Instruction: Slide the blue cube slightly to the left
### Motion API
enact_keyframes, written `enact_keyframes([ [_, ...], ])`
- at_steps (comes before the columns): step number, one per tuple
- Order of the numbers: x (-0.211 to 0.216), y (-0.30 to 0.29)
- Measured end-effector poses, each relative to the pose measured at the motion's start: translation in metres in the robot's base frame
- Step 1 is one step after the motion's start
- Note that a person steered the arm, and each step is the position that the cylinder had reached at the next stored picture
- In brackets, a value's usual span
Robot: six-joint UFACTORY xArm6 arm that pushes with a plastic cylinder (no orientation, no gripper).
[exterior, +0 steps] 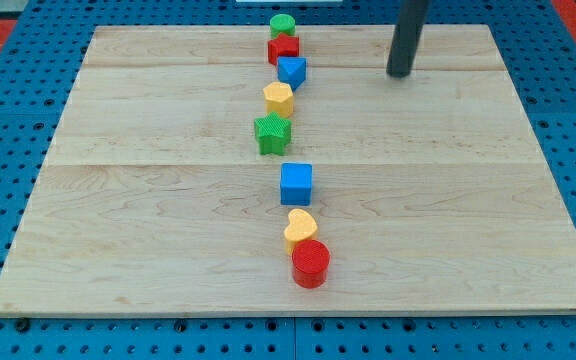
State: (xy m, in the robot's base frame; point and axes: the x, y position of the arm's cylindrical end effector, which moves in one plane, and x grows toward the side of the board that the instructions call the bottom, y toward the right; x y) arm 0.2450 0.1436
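Camera view: wooden bench (148, 200) on blue pegboard (8, 80), no readable writing. Eight blocks line the middle: two blue, two yellow, two red, two green. Blue cube (296, 184) sits centre, at 6 o'clock from the green star (272, 133). My tip (399, 74), a gripperless rod, is moving, apart at 1 o'clock from it.

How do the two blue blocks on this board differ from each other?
The blue cube sits nearer the view's bottom, while the other blue block lies near the top. The blue cube stands apart from its neighbours; the other blue block crowds against the red block. The blue cube looks square-faced; the other looks wedge-like. Both lie left of my tip.
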Motion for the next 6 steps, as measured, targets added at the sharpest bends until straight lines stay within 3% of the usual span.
enact_keyframes([
  [1, -0.051, -0.01],
  [3, 0.142, 0.015],
  [6, 0.26, -0.093],
])
